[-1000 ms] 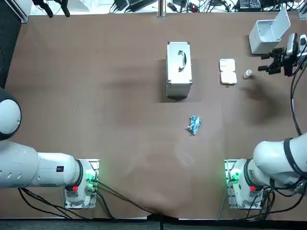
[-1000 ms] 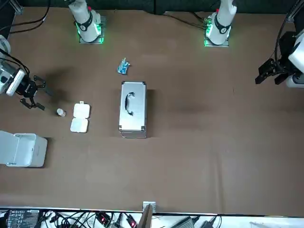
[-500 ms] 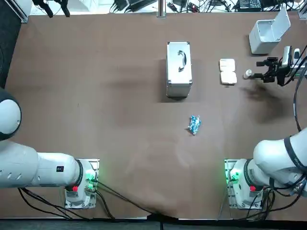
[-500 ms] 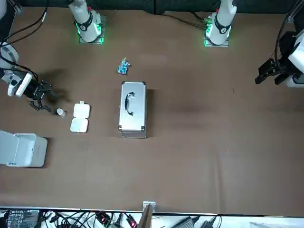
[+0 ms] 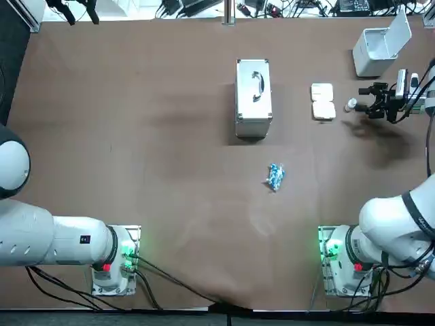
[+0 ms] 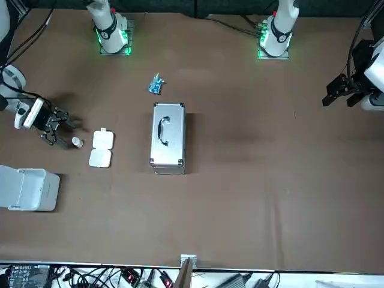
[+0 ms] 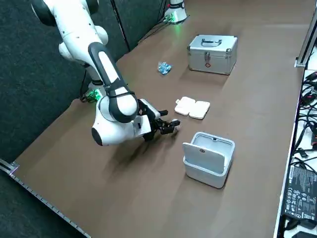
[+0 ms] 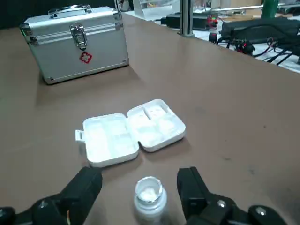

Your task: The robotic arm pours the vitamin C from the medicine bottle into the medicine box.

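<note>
A small clear medicine bottle (image 5: 351,104) with no cap stands upright on the brown table, just right of the open white medicine box (image 5: 323,101). In the wrist view the bottle (image 8: 149,197) sits between my two black fingers (image 8: 86,187), with the box (image 8: 131,131) lying open just beyond it. My right gripper (image 5: 366,100) is low over the table, pointing sideways at the bottle. It is open, its jaws reaching around the bottle with a gap on both sides. From the front, the gripper (image 6: 65,131) is just left of the bottle (image 6: 76,141).
A silver first-aid case (image 5: 253,98) lies left of the medicine box. A blue packet (image 5: 274,176) lies mid-table. A white open-lidded bin (image 5: 380,46) stands at the far right corner, close behind my wrist. Cables run beyond the table's far edge.
My right gripper has come down from beside the white bin and moved left toward the bottle. Its open fingers now reach the bottle. Bottle and box have not moved.
</note>
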### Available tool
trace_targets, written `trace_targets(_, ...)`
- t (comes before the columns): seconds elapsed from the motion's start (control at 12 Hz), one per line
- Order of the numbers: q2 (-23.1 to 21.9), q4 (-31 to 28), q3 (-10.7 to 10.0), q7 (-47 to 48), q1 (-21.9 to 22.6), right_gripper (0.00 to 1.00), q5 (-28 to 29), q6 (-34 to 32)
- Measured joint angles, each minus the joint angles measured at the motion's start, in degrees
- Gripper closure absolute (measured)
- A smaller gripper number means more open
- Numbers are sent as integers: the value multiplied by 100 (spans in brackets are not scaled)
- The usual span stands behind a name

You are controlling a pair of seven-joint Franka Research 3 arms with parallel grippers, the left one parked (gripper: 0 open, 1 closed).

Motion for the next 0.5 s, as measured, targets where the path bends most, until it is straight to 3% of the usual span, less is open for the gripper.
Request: trace_targets(0.5, 560, 499, 0, -177, -21, 0, 315, -435)
